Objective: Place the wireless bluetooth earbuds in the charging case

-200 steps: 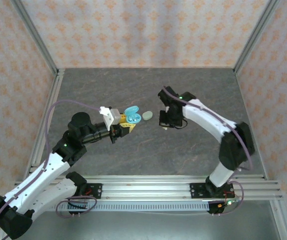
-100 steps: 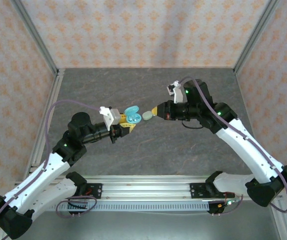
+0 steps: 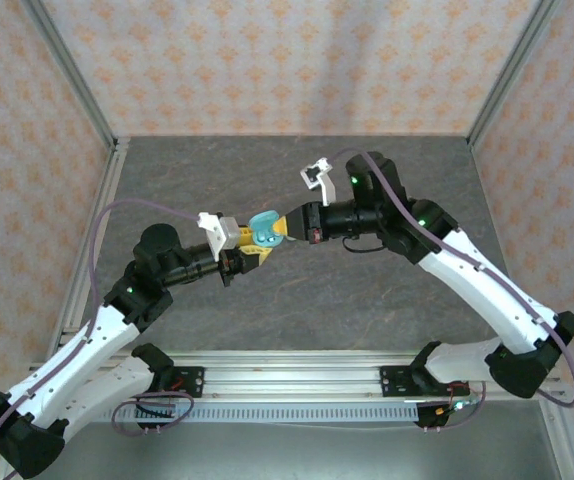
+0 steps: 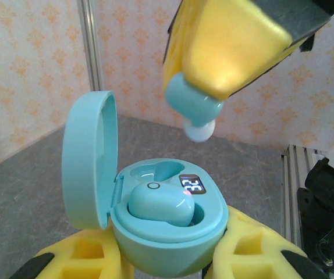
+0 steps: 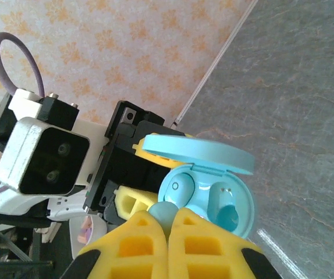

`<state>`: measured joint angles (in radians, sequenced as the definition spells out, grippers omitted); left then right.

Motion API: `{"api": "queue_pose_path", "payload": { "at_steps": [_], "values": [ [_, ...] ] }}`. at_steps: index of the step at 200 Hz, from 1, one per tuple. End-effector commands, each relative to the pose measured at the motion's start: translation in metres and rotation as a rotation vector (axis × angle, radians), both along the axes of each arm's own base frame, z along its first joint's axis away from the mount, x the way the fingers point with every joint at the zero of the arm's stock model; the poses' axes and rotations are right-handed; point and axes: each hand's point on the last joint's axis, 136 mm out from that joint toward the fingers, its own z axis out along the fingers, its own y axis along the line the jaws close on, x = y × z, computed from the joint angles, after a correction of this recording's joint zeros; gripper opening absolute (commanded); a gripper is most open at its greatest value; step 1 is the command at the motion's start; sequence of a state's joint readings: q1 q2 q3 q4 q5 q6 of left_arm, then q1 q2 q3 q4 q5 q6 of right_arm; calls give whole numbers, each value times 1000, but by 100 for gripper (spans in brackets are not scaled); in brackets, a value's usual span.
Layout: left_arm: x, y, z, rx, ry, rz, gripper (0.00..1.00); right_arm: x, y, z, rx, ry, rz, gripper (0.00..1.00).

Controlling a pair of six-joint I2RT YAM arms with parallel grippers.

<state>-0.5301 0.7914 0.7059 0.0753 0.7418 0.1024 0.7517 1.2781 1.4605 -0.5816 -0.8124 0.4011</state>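
The charging case [image 4: 173, 229] is teal and oval, its lid [image 4: 88, 160] hinged open to the left, and my left gripper [image 4: 167, 253] is shut on its base, holding it above the table. One teal earbud [image 4: 158, 203] sits in a socket beside a lit display. The other socket [image 5: 232, 212] is empty. My right gripper [image 5: 167, 220] is shut on a second earbud [image 5: 162, 211], held just above the open case [image 5: 210, 197]. In the top view both grippers meet mid-table: left gripper [image 3: 251, 246], case [image 3: 264, 229], right gripper [image 3: 289, 226].
The dark stone-patterned tabletop [image 3: 297, 290] lies below the grippers. Aluminium rails [image 3: 97, 230] and patterned walls fence it on three sides. The right arm's forearm reaches toward the table's centre.
The right arm swung left to the case with an earbud. That earbud is now pinched just over the case. The left arm stayed still.
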Motion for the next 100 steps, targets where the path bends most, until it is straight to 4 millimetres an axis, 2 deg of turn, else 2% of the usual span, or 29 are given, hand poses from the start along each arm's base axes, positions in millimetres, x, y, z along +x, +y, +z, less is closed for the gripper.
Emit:
{"api": "queue_pose_path", "payload": {
  "at_steps": [1,54,100],
  "values": [
    [-12,-1,33,-56,-73,-34,9,-2,5,12,21,-54,40,5],
    [-13,-2,33,-53,-73,-43,9,7,2,-8,-69,-53,13,5],
    [-13,-2,34,-53,-73,-47,9,8,0,-12,-94,-61,10,5]
  ]
}}
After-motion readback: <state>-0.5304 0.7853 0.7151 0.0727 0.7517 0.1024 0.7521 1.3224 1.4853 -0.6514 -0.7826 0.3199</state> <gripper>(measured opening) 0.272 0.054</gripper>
